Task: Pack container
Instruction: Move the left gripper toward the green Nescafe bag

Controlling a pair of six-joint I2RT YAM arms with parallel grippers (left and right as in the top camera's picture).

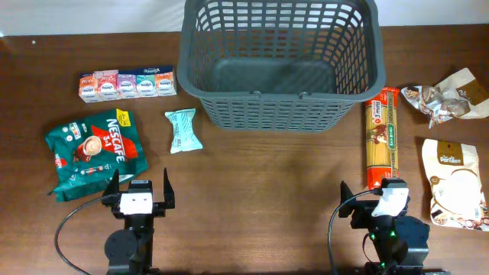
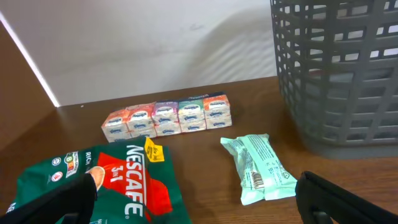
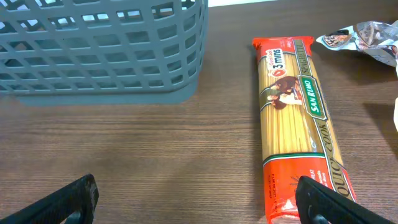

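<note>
Both arms low at near edge of table (image 1: 260, 191), wrists aimed toward far side. Left gripper (image 1: 140, 185) spread wide, holding nothing; right gripper (image 1: 373, 198) likewise wide, holding nothing. Container (image 1: 279, 107) upright at far centre, solid bottom exposed only to overhead. Broad strip of wood between fingers and its near wall. Spaghetti pack (image 1: 381, 137) near its right side, touching or not unclear. Left wrist view reads Nescafe bag (image 2: 118, 180) and mint packet (image 2: 258, 168) up close.

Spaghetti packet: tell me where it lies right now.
In the overhead view the spaghetti lies flat on the right side, lengthwise just right of the basket, with the white pouch further right.
</note>
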